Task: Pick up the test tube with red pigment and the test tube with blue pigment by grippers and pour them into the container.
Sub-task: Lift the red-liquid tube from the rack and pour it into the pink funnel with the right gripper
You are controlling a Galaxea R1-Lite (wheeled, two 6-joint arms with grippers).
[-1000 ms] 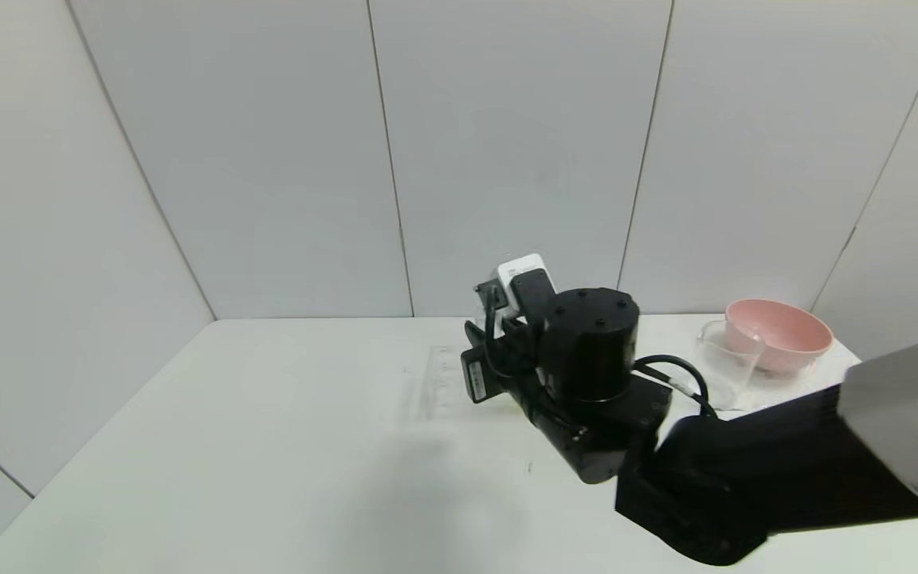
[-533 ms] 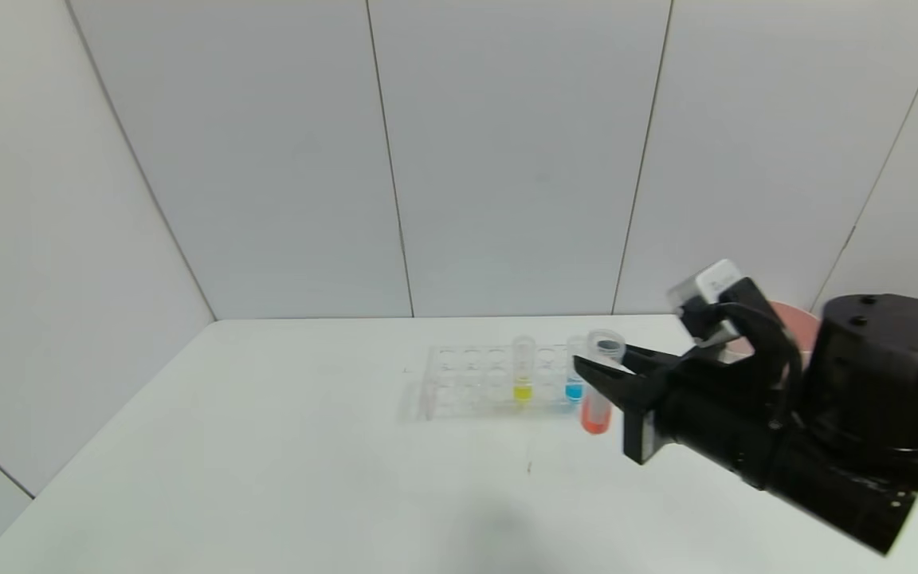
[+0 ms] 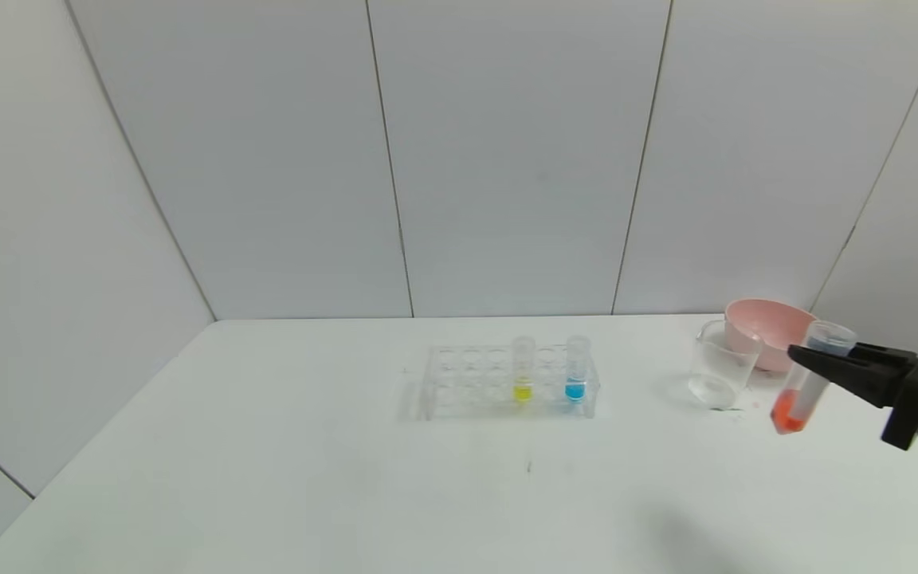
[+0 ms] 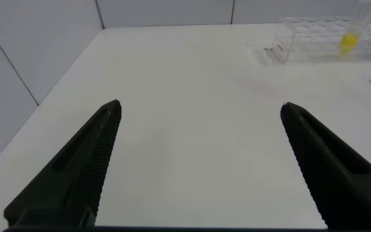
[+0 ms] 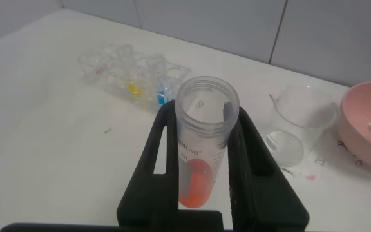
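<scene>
The test tube with red pigment (image 3: pixel 803 391) hangs upright above the table, its orange-red liquid at the bottom. My right gripper (image 3: pixel 819 357) is shut on its upper part, just right of the container (image 3: pixel 716 365), a clear beaker standing on the table. In the right wrist view the open-mouthed red tube (image 5: pixel 203 138) sits between the right gripper's (image 5: pixel 205 115) black fingers, with the container (image 5: pixel 300 125) beyond. The test tube with blue pigment (image 3: pixel 576 371) stands in the clear rack (image 3: pixel 467 383). My left gripper (image 4: pixel 199 107) is open over bare table, out of the head view.
A tube with yellow liquid (image 3: pixel 523 373) stands in the rack left of the blue one. A pink bowl (image 3: pixel 774 320) sits right behind the beaker near the back right corner. Small coloured stains mark the table by the beaker. The wall closes the far side.
My right arm has swung from over the rack to the right, carrying the red tube out of the rack and over beside the beaker. The rack is uncovered now.
</scene>
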